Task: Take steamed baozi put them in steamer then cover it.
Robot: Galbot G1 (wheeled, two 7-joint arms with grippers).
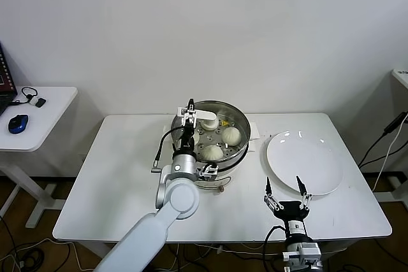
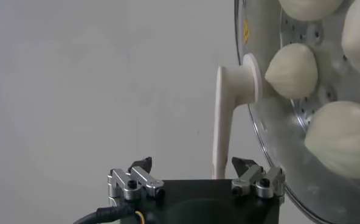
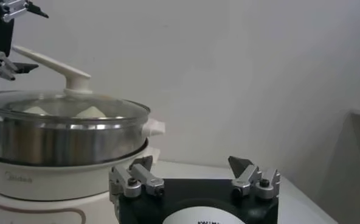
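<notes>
Over the steamer (image 1: 210,141) at bench centre, lid (image 1: 220,125) seated, buns (image 1: 231,135) inside; left gripper (image 1: 189,112) hovering released astride the handle (image 2: 224,122), running 9-to-3. Right gripper (image 1: 285,190) waiting released at 5 o'clock.

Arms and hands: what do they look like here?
Left arm: smooth white shell, grey round wrist joint, black cable looped beside it. Both hands, left and right, have black bodies, silver finger brackets with screws and dark pointed tips.

Head cam high, wide; wrist cams close; all sharing steamer (image 1: 210,138).
</notes>
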